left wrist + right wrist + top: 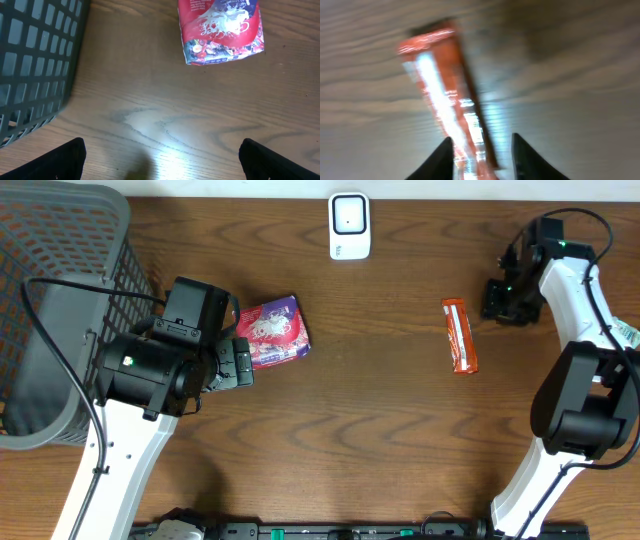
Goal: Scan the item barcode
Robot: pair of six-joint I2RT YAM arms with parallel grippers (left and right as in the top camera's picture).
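Note:
An orange snack bar (460, 335) lies flat on the wooden table right of centre. My right gripper (497, 300) hovers just right of its far end, apart from it. In the right wrist view the bar (445, 95) is blurred and runs toward the gap between my right gripper's (482, 142) fingers, which stand a little apart and hold nothing. A red and purple pouch (272, 330) lies left of centre; my left gripper (240, 363) sits at its left edge. The pouch (220, 30) lies ahead of the wide open, empty left gripper (160, 160). The white barcode scanner (349, 225) stands at the back.
A dark mesh basket (60, 310) fills the far left of the table, and its wall (35, 60) is close on the left of my left gripper. Bare wood lies between the pouch and the bar.

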